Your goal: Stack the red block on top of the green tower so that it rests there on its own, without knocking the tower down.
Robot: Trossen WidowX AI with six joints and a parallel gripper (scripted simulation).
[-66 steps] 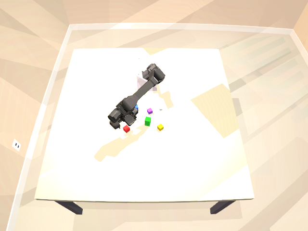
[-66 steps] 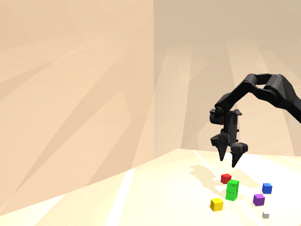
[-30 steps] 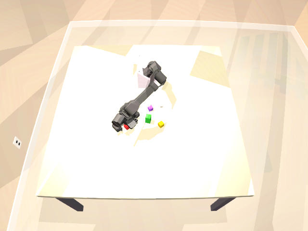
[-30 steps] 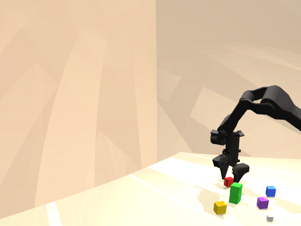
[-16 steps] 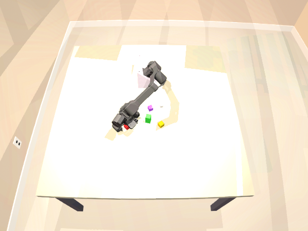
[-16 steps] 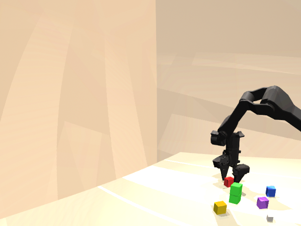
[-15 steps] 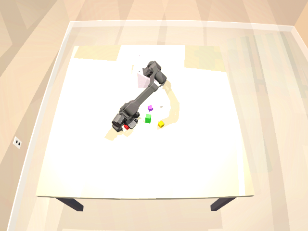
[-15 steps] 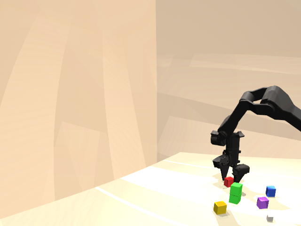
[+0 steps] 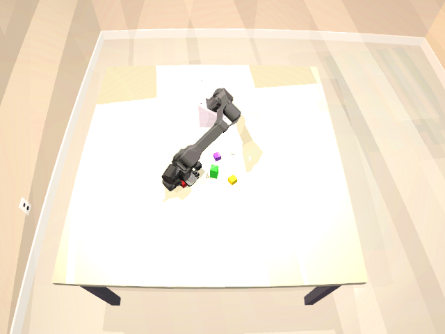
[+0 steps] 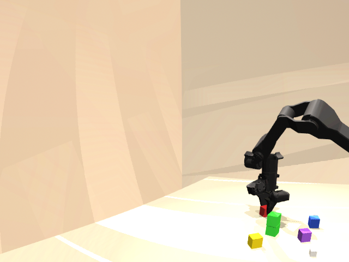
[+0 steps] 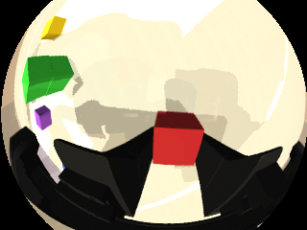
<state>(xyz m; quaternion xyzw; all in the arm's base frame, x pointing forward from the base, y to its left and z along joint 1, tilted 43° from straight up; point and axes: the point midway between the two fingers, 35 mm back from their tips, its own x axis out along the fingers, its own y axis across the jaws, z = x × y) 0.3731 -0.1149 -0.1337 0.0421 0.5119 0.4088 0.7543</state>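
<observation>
The red block (image 9: 183, 184) (image 10: 263, 210) (image 11: 178, 146) sits on the white table (image 9: 215, 237), between my fingers. My gripper (image 9: 185, 182) (image 10: 266, 212) (image 11: 175, 132) points straight down and is shut on the red block, with a finger against each of its sides at table height. The green tower (image 9: 214, 171) (image 10: 272, 224) (image 11: 46, 77), two green blocks high, stands upright a short way to the right of the gripper in the top view. In the wrist view it lies at the far left.
A yellow block (image 9: 232, 179) (image 10: 254, 240) (image 11: 54, 27) and a purple block (image 9: 217, 156) (image 10: 304, 234) (image 11: 42, 117) lie near the tower. A blue block (image 10: 313, 221) and a small grey piece (image 10: 312, 252) lie further right. A white skirting board runs along the foot of the room's walls.
</observation>
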